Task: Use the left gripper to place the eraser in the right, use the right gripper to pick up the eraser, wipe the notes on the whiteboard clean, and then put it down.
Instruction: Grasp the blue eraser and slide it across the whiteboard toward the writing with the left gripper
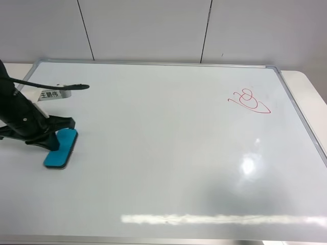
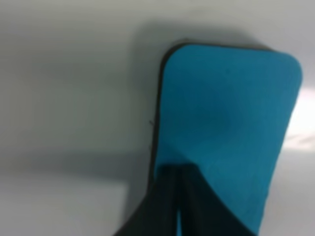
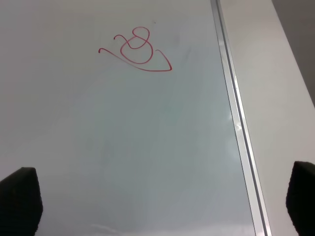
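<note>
On the whiteboard (image 1: 163, 168), left side, your left gripper (image 1: 55, 135), fingers nearly closed, sits over the far end of the eraser (image 1: 59, 154), long axis front-to-back; right gripper (image 3: 161, 199), spread wide, hangs away from the notes (image 1: 249, 101).

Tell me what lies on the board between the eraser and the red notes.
Nothing: the exterior high view shows only bare whiteboard between the eraser and the notes.

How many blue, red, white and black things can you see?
Blue: 1, the eraser
Red: 1, the notes
White: 1, the whiteboard
Black: 2, the left tool and the right tool
Total: 5
</note>
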`<state>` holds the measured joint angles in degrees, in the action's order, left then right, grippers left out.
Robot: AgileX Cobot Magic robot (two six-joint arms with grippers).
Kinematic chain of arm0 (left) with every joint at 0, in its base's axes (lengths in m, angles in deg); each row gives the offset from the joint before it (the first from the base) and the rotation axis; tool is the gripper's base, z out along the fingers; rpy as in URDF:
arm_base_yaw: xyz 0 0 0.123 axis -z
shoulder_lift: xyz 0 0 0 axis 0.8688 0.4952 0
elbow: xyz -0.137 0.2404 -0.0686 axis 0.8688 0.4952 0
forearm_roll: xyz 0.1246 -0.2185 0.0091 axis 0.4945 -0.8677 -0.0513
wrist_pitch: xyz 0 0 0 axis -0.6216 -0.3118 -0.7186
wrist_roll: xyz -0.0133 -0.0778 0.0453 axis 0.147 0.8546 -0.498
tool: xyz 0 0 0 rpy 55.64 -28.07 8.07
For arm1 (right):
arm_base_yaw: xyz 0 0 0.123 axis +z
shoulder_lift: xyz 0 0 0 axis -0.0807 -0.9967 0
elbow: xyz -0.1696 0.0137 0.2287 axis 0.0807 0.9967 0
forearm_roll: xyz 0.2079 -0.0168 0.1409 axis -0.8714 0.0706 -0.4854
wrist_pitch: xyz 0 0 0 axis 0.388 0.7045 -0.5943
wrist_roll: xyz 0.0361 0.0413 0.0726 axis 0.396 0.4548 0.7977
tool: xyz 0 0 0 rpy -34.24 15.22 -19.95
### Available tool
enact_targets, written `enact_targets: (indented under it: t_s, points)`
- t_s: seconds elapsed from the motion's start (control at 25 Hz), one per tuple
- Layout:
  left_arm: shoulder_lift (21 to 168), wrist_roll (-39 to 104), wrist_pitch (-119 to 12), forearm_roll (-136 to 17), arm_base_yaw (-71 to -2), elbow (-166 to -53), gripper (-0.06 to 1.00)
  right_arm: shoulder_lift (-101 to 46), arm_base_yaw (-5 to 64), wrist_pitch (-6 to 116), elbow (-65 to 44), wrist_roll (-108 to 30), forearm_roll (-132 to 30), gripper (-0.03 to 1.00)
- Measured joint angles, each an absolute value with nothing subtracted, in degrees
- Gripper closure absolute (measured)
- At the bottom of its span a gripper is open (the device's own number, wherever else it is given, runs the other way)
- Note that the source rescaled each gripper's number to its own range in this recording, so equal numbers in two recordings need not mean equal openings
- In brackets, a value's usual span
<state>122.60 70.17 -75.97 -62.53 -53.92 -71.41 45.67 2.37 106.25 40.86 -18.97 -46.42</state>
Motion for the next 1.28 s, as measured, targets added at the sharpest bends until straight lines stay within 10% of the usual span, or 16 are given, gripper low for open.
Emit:
enact_targets:
  t_s: [1.28]
  points:
    - [149.34, 87.93, -73.31, -94.73, -18.38, -106.67, 0.94, 45.67, 2.37, 106.25, 40.86, -18.97, -46.42, -0.03]
